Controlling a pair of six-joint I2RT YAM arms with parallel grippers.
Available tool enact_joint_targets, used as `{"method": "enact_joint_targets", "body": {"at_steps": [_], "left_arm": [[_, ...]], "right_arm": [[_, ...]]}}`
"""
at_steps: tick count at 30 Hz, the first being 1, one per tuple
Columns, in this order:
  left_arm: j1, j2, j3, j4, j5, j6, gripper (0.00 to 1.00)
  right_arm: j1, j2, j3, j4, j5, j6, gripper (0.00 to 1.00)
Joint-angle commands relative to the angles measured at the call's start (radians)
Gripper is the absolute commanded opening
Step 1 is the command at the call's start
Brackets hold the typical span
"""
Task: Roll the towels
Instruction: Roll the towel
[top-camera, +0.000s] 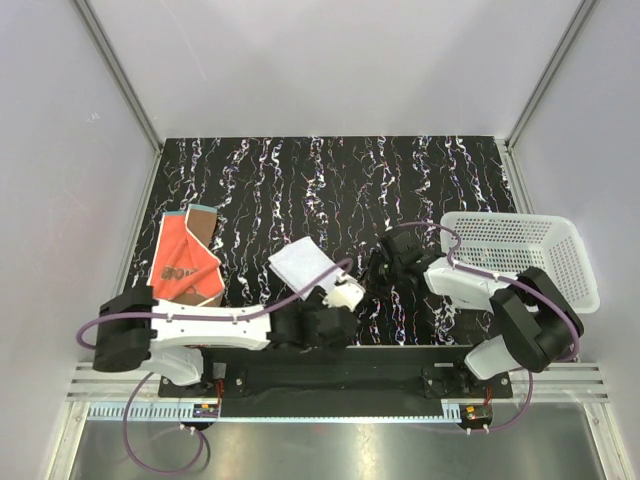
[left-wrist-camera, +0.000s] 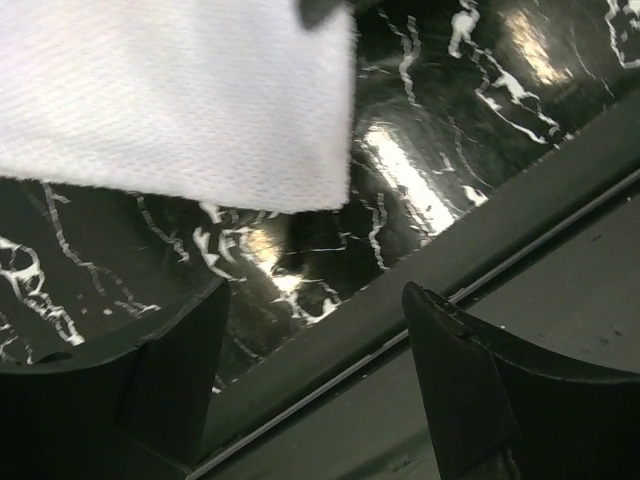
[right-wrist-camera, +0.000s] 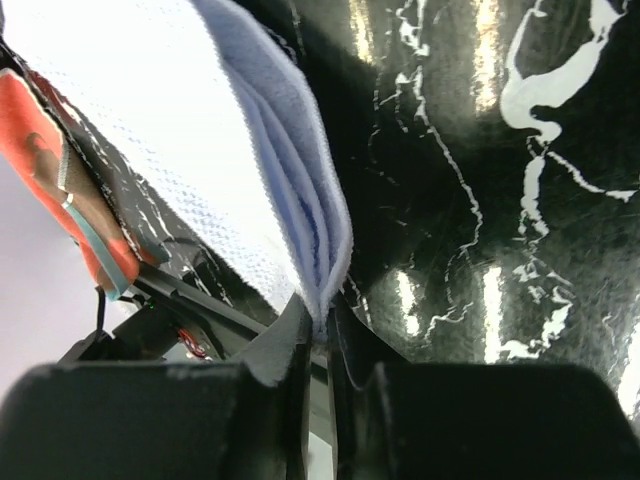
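Note:
The white towel (top-camera: 300, 263) lies folded on the black marbled table, near the front middle. My right gripper (top-camera: 375, 268) is low at the towel's right side; in the right wrist view (right-wrist-camera: 320, 322) its fingers are shut on the folded edge of the white towel (right-wrist-camera: 285, 150), which is lifted there. My left gripper (top-camera: 338, 298) is just in front of the towel; in the left wrist view (left-wrist-camera: 315, 300) it is open and empty, and the white towel (left-wrist-camera: 170, 100) lies beyond it. The orange towel (top-camera: 185, 262) lies partly folded at the left, brown reverse showing. It also shows in the right wrist view (right-wrist-camera: 35, 140).
A white perforated basket (top-camera: 525, 252) stands at the right edge of the table. The black front rail (left-wrist-camera: 480, 230) of the table runs right under my left gripper. Grey walls enclose the table on three sides.

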Motion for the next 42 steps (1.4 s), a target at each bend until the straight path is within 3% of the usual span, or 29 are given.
{"method": "enact_joint_targets", "body": {"at_steps": [1,16,31,38,42], "left_arm": [[-0.045,0.068,0.065,0.114,-0.095,0.034,0.74],[-0.065,0.307,0.119,0.189,-0.219,0.031,0.73],[-0.065,0.373,0.049,0.266,-0.276,-0.019,0.48],[-0.063,0.395,0.059,0.257,-0.305,-0.010,0.69],[-0.062,0.398,0.055,0.241,-0.329,-0.018,0.64]], "right_arm": [[0.009,-0.033,0.068,-0.118,0.021,-0.022,0.09],[0.009,-0.056,0.087,-0.156,-0.017,-0.015,0.09],[0.009,-0.045,0.085,-0.121,-0.118,0.002,0.09],[0.008,-0.039,0.062,-0.095,-0.183,0.008,0.04],[0.005,-0.036,0.056,-0.087,-0.207,0.005,0.04]]}}
